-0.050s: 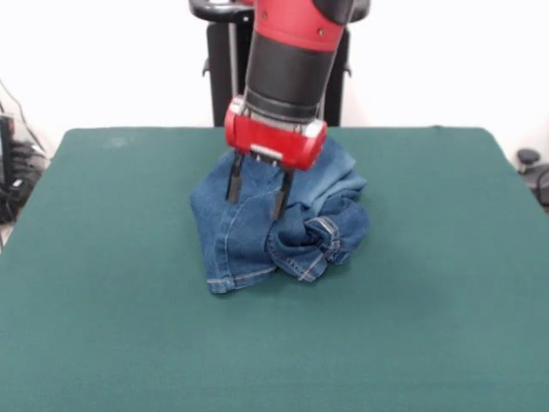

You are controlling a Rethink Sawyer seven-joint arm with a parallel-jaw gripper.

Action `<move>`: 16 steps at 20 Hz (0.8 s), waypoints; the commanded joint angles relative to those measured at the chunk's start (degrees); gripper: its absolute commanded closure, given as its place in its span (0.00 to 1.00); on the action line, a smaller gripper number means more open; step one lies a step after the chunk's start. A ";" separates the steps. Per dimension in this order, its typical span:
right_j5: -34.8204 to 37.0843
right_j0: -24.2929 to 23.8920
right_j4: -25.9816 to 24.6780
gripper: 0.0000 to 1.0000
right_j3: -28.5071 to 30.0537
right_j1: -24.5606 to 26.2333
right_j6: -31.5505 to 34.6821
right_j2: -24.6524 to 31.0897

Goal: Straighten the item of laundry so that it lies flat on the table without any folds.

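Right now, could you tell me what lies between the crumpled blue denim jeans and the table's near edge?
Nothing: the front view shows only bare dark green table cloth between the crumpled blue denim jeans and that edge.

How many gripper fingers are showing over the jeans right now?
2: both fingers of the gripper hang side by side, apart, over the crumpled jeans.

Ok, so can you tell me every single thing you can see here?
jeans: one, blue denim, crumpled in a heap at the middle of the table, below the gripper.
table: one, dark green cloth cover, fills most of the view.
cables: some, dark, off the table's left edge.
pedestal: one, black, behind the table.
arm: one, red and black, coming down from above.
gripper: one, red body with two black fingers spread apart, over the jeans.
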 commanded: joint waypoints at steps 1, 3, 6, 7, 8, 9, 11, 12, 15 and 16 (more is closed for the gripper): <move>-4.74 0.49 -1.67 0.00 -3.37 9.43 7.64 2.82; -6.01 0.80 -2.27 0.00 -4.44 11.30 6.96 1.88; -6.39 0.75 -3.25 0.00 -5.05 12.38 5.66 1.09; -6.22 1.10 -3.76 0.00 -5.23 12.47 5.29 0.35; -5.91 1.36 -4.10 0.00 -5.48 12.83 5.07 -0.43; -5.86 1.65 -4.65 0.00 -5.46 12.82 4.79 -1.18; -6.28 0.96 -5.90 0.00 -5.23 12.99 4.04 -1.47; -6.68 0.22 -6.54 0.00 -5.23 13.30 3.64 -1.16; -6.53 -2.49 -8.23 0.00 -5.10 14.09 2.37 1.14; -5.70 -3.33 -8.68 0.00 -5.23 14.43 1.84 2.02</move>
